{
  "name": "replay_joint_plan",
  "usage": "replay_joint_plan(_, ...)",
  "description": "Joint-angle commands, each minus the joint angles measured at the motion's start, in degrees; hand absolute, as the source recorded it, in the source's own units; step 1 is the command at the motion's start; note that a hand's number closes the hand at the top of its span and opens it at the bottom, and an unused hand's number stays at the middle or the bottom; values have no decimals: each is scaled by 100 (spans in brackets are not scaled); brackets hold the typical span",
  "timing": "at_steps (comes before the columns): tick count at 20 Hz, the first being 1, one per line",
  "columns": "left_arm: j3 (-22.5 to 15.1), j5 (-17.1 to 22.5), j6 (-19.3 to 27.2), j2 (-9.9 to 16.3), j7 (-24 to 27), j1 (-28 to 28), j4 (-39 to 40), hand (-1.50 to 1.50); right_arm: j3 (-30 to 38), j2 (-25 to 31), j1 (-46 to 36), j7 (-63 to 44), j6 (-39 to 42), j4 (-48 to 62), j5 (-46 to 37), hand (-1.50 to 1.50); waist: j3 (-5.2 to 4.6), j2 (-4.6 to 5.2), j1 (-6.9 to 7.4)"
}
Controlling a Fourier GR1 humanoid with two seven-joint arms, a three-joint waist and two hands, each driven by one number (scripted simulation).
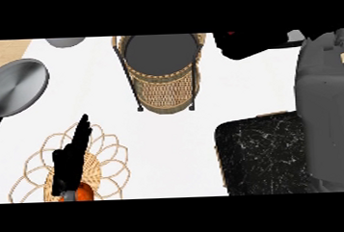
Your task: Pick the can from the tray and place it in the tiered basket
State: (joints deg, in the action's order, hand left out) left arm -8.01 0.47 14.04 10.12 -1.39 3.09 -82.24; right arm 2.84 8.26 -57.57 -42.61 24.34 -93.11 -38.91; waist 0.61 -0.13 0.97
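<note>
Mid-carry, by the look of things. At the upper right of the frame, just right of the basket [163, 91], the right robot hand [254, 44], a dark mass at the end of a grey forearm [328, 112] running up the right edge. Cannot tell whether clenched, released or grasping anything. A red sliver [232, 33] at its upper left edge, possibly the can, though too little showing to be sure. No can on the visible part of the tray [261, 148] at lower right; the tray's right side hidden under the forearm. Judged from that: pick likely done, placing not yet, since the basket's dark top tier shows nothing inside. Next move calls for travel leftward across the frame until the load sits over the top tier's round opening, clearing the black frame post on the basket's right side, then a straight lowering inside the rim before letting go. Worth watching: the post and the wicker wall, close to the hand's path. At lower left, the left robot hand [70, 165], released, fingers straight and pointing up the frame, resting over a wicker mat [108, 154] on the counter [168, 147], taking no part.
</note>
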Motion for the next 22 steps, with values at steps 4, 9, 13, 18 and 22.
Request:
replay_joint_plan(4, 24, -56, -90, -34, -18, -1, 307, 0, -174, -106, -455, 834, -527, 1522, -208, 150, -66, 49, 11)
replay_joint_plan(9, 141, 24, -109, 13, -299, -10, 19, 0, -408, -280, -494, 1380, -993, 2449, -510, 150, -64, 43, 11)
replay_joint_plan(13, -75, -127, -29, -188, -173, 199, 69, 0, -795, -802, -388, 1159, -1731, 2876, -925, 150, -65, 34, -4)
replay_joint_plan(18, 229, 66, -285, -70, 186, -6, 507, 0, -253, -605, -960, 1826, -2126, 4331, -910, 150, -68, 71, 49)
replay_joint_plan(22, 81, -102, -179, -181, 167, 36, 517, 0, -8, -821, -1052, 1869, -2598, 4763, -381, 150, -65, 68, 72)
